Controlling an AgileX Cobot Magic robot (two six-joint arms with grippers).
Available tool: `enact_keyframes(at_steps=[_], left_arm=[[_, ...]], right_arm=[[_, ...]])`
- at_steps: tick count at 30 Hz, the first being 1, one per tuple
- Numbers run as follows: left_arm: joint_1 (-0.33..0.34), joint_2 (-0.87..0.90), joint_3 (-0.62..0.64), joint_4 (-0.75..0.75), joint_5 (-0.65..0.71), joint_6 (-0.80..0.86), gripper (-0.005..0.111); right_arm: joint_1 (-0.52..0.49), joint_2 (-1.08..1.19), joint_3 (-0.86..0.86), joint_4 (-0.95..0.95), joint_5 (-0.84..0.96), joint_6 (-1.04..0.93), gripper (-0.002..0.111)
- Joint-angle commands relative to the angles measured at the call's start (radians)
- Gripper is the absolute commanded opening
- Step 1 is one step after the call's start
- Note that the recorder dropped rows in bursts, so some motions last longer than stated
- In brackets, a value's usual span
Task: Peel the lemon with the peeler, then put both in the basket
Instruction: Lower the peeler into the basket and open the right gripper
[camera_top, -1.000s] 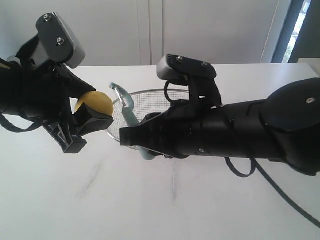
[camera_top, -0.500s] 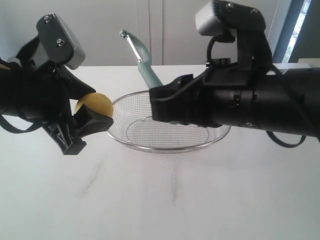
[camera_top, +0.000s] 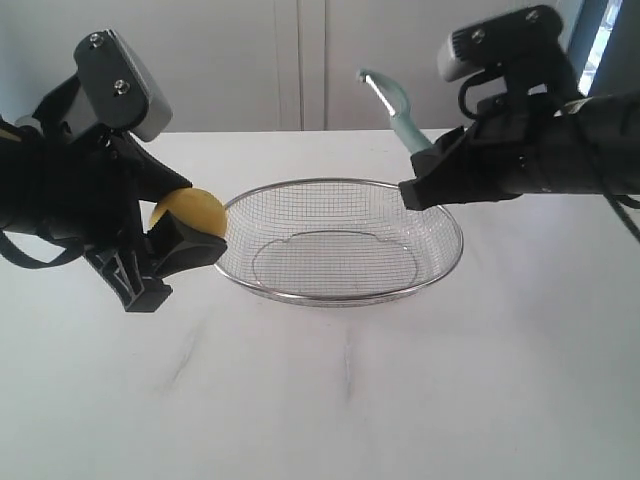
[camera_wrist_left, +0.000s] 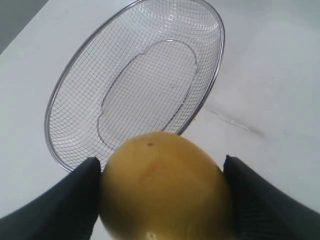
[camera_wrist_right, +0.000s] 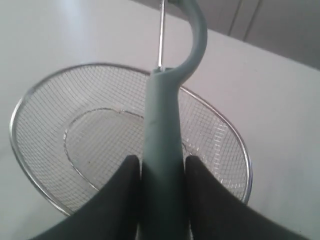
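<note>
The left jaws are clenched on the lemon (camera_top: 192, 208), one black pad on each side of it. The fruit hangs clear of the table (camera_top: 350, 400), just beside the left end of the basket (camera_top: 340, 298) and well above its rim, without touching the wire. In the left wrist view the lemon (camera_wrist_left: 162, 185) fills the gap between the pads, its wider span running from one pad to the other, with the basket (camera_wrist_left: 50, 110) lying beyond it on the white surface.

The right jaws grip the peeler (camera_top: 403, 118) by the lower part of its pale green handle. Its long axis slants up and to the left in the exterior view, with the curved head and metal blade uppermost, raised above the right end of the basket. In the right wrist view the peeler (camera_wrist_right: 162, 145) sticks straight out from between the two dark pads, its head pointing away from them over the basket (camera_wrist_right: 30, 92).

The basket sits flat on the table between the two arms, its long axis running left to right.
</note>
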Motion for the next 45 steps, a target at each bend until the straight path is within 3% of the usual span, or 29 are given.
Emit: enact_keyframes(at_steps=[1, 6, 12, 31, 36, 45], left_arm=[[0.002, -0.011, 0.000, -0.013, 0.008, 0.003, 0.000], [0.002, -0.011, 0.000, -0.013, 0.008, 0.003, 0.000], [0.002, -0.011, 0.000, -0.013, 0.008, 0.003, 0.000], [0.002, -0.011, 0.000, -0.016, 0.006, 0.003, 0.000], [0.002, -0.011, 0.000, -0.016, 0.006, 0.003, 0.000], [0.002, -0.011, 0.000, -0.016, 0.004, 0.003, 0.000]], right_arm=[[-0.014, 0.135, -0.082, -0.188, 0.068, 0.134, 0.000], [-0.014, 0.274, -0.195, -0.318, 0.169, 0.225, 0.000], [-0.014, 0.393, -0.267, -0.329, 0.160, 0.240, 0.000], [-0.012, 0.593, -0.269, -0.329, 0.025, 0.236, 0.001], [-0.012, 0.606, -0.269, -0.323, 0.032, 0.238, 0.022], [-0.010, 0.581, -0.269, -0.320, 0.056, 0.238, 0.037]])
